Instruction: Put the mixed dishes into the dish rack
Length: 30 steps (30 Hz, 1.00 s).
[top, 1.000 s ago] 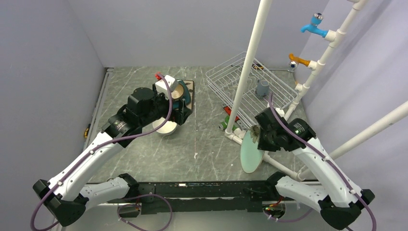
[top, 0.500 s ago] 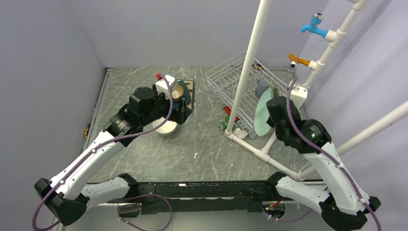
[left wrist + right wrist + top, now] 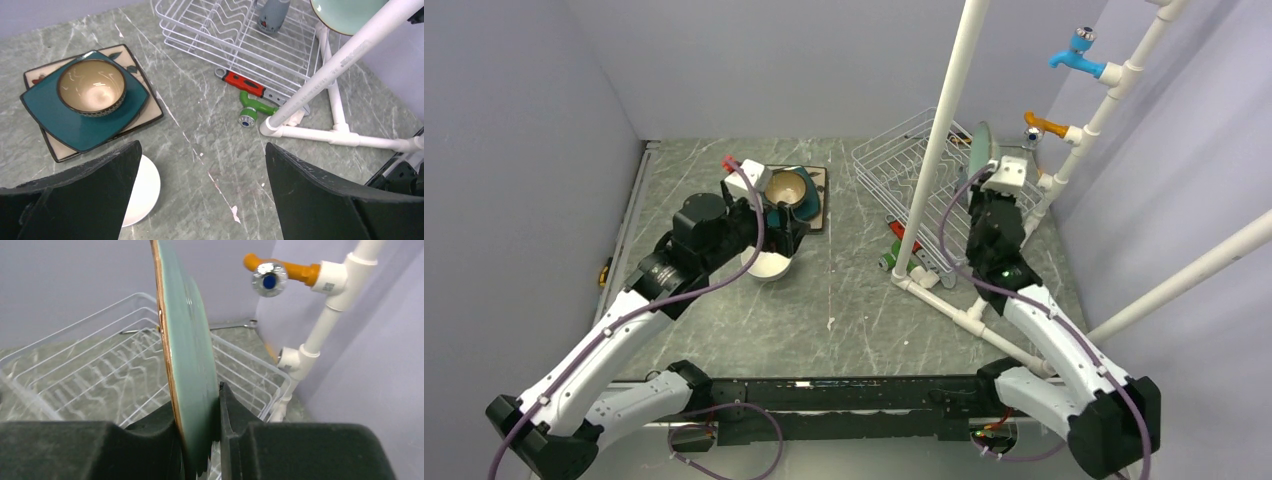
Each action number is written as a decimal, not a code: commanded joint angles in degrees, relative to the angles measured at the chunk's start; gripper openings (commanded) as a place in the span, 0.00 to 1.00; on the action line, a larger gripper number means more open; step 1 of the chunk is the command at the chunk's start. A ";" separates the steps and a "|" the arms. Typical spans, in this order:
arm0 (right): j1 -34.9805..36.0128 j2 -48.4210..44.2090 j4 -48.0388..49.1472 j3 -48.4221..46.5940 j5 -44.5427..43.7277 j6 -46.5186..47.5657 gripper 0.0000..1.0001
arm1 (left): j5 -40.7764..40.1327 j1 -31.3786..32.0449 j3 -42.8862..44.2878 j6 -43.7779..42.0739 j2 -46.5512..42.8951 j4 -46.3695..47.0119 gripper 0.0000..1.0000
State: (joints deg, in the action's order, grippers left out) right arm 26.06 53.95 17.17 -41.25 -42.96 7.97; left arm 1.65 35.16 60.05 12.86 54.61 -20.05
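My right gripper [image 3: 197, 405] is shut on the lower rim of the mint-green round plate [image 3: 187, 355], holding it upright on edge above the dish rack [image 3: 100, 360]. From above, the plate [image 3: 980, 150] stands over the rack's [image 3: 894, 160] right side. The grey-white mug [image 3: 272, 12] stands inside the rack [image 3: 220, 30]. My left gripper [image 3: 202, 150] hangs open over the table. The white bowl [image 3: 142, 187] lies by its left finger. Behind it, the brown glazed bowl [image 3: 91, 86] sits on the teal square plate [image 3: 60, 122], stacked on the cream flowered plate [image 3: 150, 111].
A white pipe frame [image 3: 340, 52] crosses in front of the rack, its upright post [image 3: 944, 120] rising beside it. A red-handled tool [image 3: 245, 84] and a green item [image 3: 252, 107] lie at the frame's foot. An orange tap [image 3: 280, 272] and a blue tap [image 3: 1079, 52] stick out at the right.
My right arm has lifted the mint-green plate from the near side of the pipe frame and carried it back over the dish rack. My left gripper shifted slightly, uncovering the brown bowl.
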 commanded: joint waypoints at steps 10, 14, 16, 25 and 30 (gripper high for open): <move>-25.19 14.57 16.45 -15.11 48.99 -4.20 0.00 | 0.03 -2.59 -2.55 1.48 -3.72 7.55 0.99; -29.43 19.36 14.94 -18.88 57.04 -11.90 0.00 | -0.23 -2.71 -2.43 1.25 -3.13 7.30 0.99; -32.11 21.55 18.92 -18.67 66.71 -13.26 0.00 | 0.50 -2.73 -2.36 1.35 -2.91 7.53 0.99; -35.60 32.97 20.06 -26.29 80.61 -13.87 0.00 | 6.89 -6.00 -3.08 4.24 -2.00 9.58 1.00; -36.19 37.66 21.26 -29.08 82.17 -17.96 0.00 | 5.89 -6.46 -3.37 3.76 -1.73 9.70 0.99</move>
State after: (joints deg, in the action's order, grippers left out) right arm -9.45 91.42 27.07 -64.16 34.15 -6.13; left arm 6.22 29.10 56.73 15.84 52.73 -13.13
